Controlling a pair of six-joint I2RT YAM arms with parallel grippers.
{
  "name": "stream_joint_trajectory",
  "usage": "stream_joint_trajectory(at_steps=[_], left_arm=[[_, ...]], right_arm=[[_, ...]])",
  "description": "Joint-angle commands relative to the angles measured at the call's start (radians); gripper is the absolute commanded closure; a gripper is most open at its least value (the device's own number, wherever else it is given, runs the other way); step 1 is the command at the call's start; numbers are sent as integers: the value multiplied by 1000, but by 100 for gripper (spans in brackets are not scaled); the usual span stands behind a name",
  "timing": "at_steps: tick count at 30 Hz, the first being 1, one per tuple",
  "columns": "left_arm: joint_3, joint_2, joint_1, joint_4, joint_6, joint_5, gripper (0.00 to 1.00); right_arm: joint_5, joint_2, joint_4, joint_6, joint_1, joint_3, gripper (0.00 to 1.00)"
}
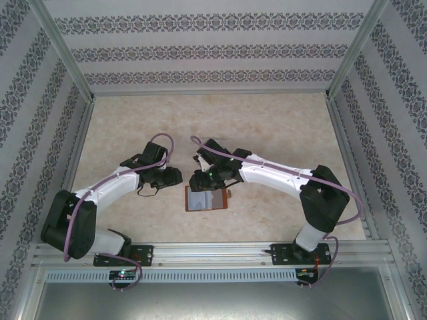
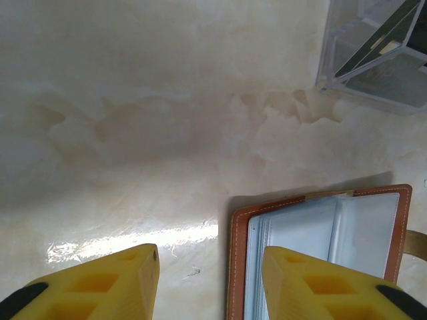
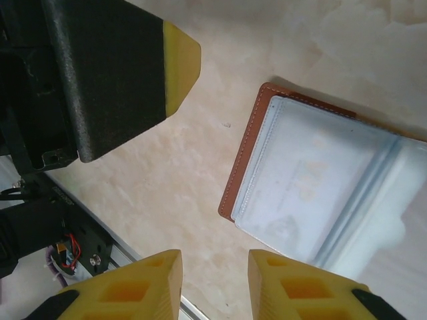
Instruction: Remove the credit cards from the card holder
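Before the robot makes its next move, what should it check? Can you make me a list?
1. Card holder lying open: ok.
2. Left pincer open, holding nothing: ok.
3. Right pincer open, holding nothing: ok.
4. Clear tray apart from the card holder: ok.
5. Credit cards inside its pockets: cannot tell, the sleeves just look pale.

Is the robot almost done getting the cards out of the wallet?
Done so far: the card holder lies open on the table, and a dark card seems to lean in the clear tray. In hand: nothing; the left gripper and right gripper hover open and empty near it. Left: its pale pockets may hold more cards; I cannot tell.
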Motion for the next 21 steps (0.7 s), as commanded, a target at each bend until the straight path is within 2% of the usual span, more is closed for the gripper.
stream_joint_trajectory(at_steps=[1, 21], left_arm=[[-6, -22, 10, -3, 19, -20, 55], [-41, -66, 10, -24, 29, -42, 55]], right_arm=[[-10, 25, -18, 28, 17, 8, 68], [-60, 212, 62, 87, 47, 65, 62]])
